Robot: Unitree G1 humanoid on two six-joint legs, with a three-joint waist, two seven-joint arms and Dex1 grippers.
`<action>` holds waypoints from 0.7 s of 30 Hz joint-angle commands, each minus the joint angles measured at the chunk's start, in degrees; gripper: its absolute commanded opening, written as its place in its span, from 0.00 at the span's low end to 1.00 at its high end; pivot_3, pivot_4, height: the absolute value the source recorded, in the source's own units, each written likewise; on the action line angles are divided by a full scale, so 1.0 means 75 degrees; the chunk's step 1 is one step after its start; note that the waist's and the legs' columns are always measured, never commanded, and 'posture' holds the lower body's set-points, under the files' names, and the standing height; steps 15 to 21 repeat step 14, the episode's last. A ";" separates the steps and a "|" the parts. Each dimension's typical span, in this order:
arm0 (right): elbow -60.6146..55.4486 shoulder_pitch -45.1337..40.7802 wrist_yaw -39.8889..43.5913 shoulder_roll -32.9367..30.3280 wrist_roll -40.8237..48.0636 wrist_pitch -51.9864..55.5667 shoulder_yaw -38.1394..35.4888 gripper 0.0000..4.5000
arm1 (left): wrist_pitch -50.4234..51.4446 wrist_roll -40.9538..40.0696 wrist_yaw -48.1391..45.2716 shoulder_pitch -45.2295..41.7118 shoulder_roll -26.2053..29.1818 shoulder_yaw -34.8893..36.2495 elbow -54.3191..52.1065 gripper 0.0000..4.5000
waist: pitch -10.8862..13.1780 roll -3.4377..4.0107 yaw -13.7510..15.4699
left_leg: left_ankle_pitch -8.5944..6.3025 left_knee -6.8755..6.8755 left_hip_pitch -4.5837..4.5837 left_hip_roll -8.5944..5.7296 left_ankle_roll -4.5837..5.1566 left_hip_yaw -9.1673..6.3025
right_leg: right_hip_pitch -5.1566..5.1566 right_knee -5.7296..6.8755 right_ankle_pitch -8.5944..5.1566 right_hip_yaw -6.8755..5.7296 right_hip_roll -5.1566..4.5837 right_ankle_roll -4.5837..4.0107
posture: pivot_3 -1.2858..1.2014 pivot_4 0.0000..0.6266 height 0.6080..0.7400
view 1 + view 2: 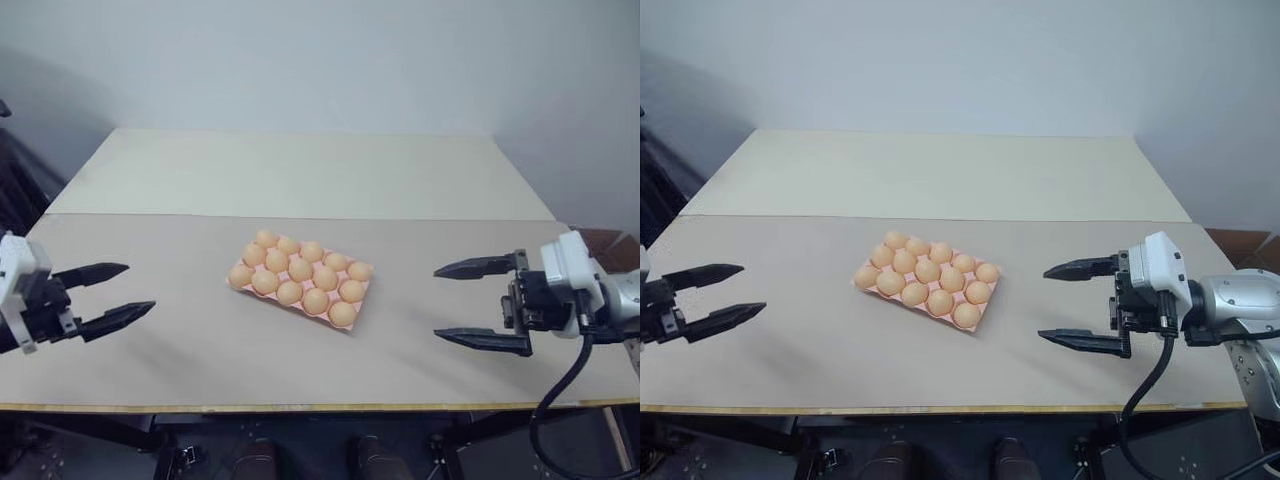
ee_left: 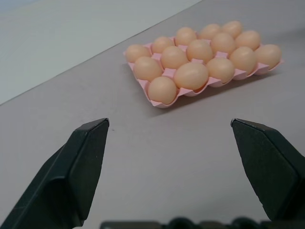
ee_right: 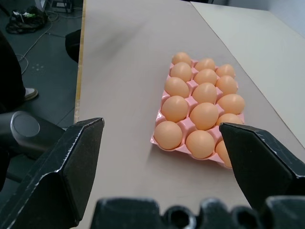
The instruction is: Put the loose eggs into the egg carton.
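Nearest the camera, at either side of the grey-beige table top [image 1: 180, 360], hang the two claws. The left gripper [image 1: 112, 294], two black tapering fingers on a white wrist block, is released and holds nothing; the right gripper [image 1: 482, 306], built the same, is spread just as wide and is also empty. Both sit well apart from the work, pointing inward toward the middle of the table.

Between them lies the egg carton [image 1: 352, 322], a flat lidless pink moulded tray set slightly askew on the grey surface. In it sit the eggs [image 1: 300, 270], small smooth ovals of pale orange-tan. Counting them row by row in the wrist views gives fifteen — three by five — so every cup looks filled. There are no loose eggs on the table around the tray that I can find, so the four that belonged to the task are, by my reading, already seated among the others and cannot be told from them.

The step in hand therefore looks like pulling clear and finishing. To do it well, I would keep both claws wide and high, away from the tray's edge, since a brush against the light pink rim could slide the whole carton or roll an egg out of its cup.

Beyond the tray the grey sheet meets a paler cream table panel [image 1: 300, 170], then a plain wall [image 1: 320, 60].

Tally: two grippers, one carton, fifteen eggs.
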 commanded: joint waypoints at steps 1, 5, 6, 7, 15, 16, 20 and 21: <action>-0.0019 -0.0160 0.0056 -0.0120 0.0027 -0.0111 -0.0088 1.00 | 0.0180 -0.0318 0.0202 0.0044 -0.0062 0.0271 -0.0422 0.99 | 0.0000 0.0000 -0.0001 | 0.0000 0.0000 -0.0001 0.0000 0.0000 -0.0001 | 0.0000 0.0000 0.0000 0.0000 0.0000 0.0000 | 0.52 0.24 1.00; -0.0041 -0.0207 0.0024 -0.0089 0.0014 -0.0099 -0.0057 1.00 | 0.0322 -0.0408 0.0427 0.0114 -0.0102 0.0251 -0.0558 0.99 | 0.0000 0.0000 -0.0009 | 0.0000 0.0000 -0.0001 -0.0001 0.0000 0.0001 | 0.0000 0.0001 0.0000 0.0002 0.0002 0.0000 | 0.52 0.24 1.00; -0.0064 -0.0192 -0.0004 -0.0074 0.0022 -0.0092 -0.0068 1.00 | 0.0352 -0.0427 0.0473 0.0133 -0.0101 0.0257 -0.0581 0.99 | 0.0000 0.0000 -0.0011 | 0.0000 0.0000 -0.0001 -0.0001 0.0000 0.0001 | -0.0001 0.0001 0.0000 0.0002 0.0002 0.0000 | 0.52 0.24 1.00; -0.0091 -0.0130 -0.0026 -0.0057 0.0023 -0.0095 -0.0094 1.00 | 0.0404 -0.0466 0.0528 0.0159 -0.0108 0.0278 -0.0642 0.99 | 0.0000 0.0000 -0.0016 | 0.0000 0.0000 -0.0001 -0.0001 0.0000 0.0001 | -0.0001 0.0001 0.0000 0.0002 0.0002 0.0000 | 0.52 0.24 1.00; -0.0069 -0.0067 -0.0031 -0.0060 0.0055 -0.0061 -0.0051 1.00 | 0.0680 -0.0731 0.0629 0.0383 -0.0079 0.0533 -0.0874 0.99 | 0.0000 0.0000 -0.0019 | 0.0000 0.0000 -0.0001 0.0000 0.0000 0.0003 | -0.0002 0.0001 0.0000 0.0005 0.0003 0.0000 | 0.52 0.24 1.00; -0.0069 -0.0067 -0.0031 -0.0060 0.0055 -0.0061 -0.0051 1.00 | 0.0680 -0.0731 0.0629 0.0383 -0.0079 0.0533 -0.0874 0.99 | 0.0000 0.0000 -0.0019 | 0.0000 0.0000 -0.0001 0.0000 0.0000 0.0003 | -0.0002 0.0001 0.0000 0.0005 0.0003 0.0000 | 0.52 0.24 1.00; -0.0069 -0.0067 -0.0031 -0.0060 0.0055 -0.0061 -0.0051 1.00 | 0.0680 -0.0731 0.0629 0.0383 -0.0079 0.0533 -0.0874 0.99 | 0.0000 0.0000 -0.0019 | 0.0000 0.0000 -0.0001 0.0000 0.0000 0.0003 | -0.0002 0.0001 0.0000 0.0005 0.0003 0.0000 | 0.52 0.24 1.00; -0.0069 -0.0067 -0.0031 -0.0060 0.0055 -0.0061 -0.0051 1.00 | 0.0680 -0.0731 0.0629 0.0383 -0.0079 0.0533 -0.0874 0.99 | 0.0000 0.0000 -0.0019 | 0.0000 0.0000 -0.0001 0.0000 0.0000 0.0003 | -0.0002 0.0001 0.0000 0.0005 0.0003 0.0000 | 0.52 0.24 1.00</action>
